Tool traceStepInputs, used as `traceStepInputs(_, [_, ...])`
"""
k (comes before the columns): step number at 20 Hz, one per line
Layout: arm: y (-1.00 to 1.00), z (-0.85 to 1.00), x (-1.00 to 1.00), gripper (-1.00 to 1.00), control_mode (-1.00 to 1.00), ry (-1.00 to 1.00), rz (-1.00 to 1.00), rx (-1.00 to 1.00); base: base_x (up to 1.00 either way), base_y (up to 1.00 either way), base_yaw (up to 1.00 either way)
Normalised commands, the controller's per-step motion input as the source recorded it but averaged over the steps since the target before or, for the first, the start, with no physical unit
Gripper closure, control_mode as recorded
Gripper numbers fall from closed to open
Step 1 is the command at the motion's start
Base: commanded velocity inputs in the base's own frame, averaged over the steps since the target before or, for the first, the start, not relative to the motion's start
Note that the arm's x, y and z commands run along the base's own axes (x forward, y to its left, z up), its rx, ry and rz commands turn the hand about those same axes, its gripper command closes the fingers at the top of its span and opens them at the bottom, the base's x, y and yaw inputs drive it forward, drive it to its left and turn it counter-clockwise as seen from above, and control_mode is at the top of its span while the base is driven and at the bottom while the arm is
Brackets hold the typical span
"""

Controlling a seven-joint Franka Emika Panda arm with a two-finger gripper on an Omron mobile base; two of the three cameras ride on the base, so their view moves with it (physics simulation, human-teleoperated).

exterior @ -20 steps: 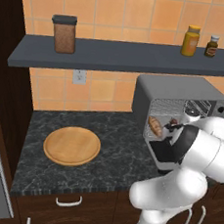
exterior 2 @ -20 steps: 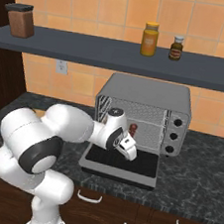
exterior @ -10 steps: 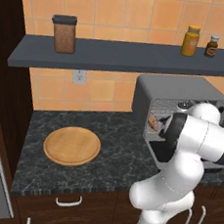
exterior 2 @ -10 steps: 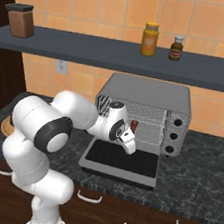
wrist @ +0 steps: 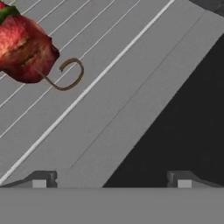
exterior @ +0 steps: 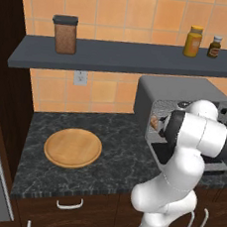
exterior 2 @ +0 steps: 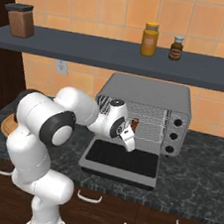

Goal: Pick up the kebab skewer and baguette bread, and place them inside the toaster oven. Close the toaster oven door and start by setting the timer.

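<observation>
The toaster oven (exterior 2: 146, 91) (exterior: 183, 88) stands open, its dark glass door (exterior 2: 123, 158) folded down flat. The kebab skewer (exterior 2: 134, 123) lies on the wire rack inside. In the hand view its red end chunk (wrist: 26, 46) with a curled hook rests on the rack at upper left. My gripper (exterior 2: 129, 142) (wrist: 111, 179) hangs open just outside the opening, above the door, with nothing between its fingers. A tan-brown bit (exterior: 155, 123) shows at the opening's left edge; bread or skewer, I cannot tell. The baguette is otherwise hidden.
A bare round wooden board (exterior: 72, 147) lies on the dark counter to the left. The shelf (exterior: 117, 56) above holds a brown canister (exterior: 65, 34) and bottles (exterior 2: 150, 39). The oven's knobs (exterior 2: 172, 136) run down its right front.
My gripper has shifted a little near the skewer, which stays on the rack inside the oven. The arm has folded closer to the opening.
</observation>
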Motion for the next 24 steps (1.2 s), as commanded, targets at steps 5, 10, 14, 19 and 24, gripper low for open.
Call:
traceStepInputs(5, [-0.02,0.05,-0.72,-1.00,-1.00,-0.05,0.00,0.02,0.00,0.00,0.00])
traceStepInputs(10, [-0.02,0.22,-1.00,-1.00,-1.00,-0.04,0.08,0.03,0.00,0.00,0.00])
traceStepInputs(14, [0.11,0.22,-1.00,-1.00,-1.00,0.00,0.24,0.00,0.00,0.00,0.00])
traceStepInputs(19, [0.38,0.01,-1.00,-1.00,-1.00,0.01,0.21,0.00,0.00,0.00,0.00])
traceStepInputs(24, [0.73,0.00,-0.94,-1.00,-1.00,0.05,0.17,0.00,0.00,0.00,0.00])
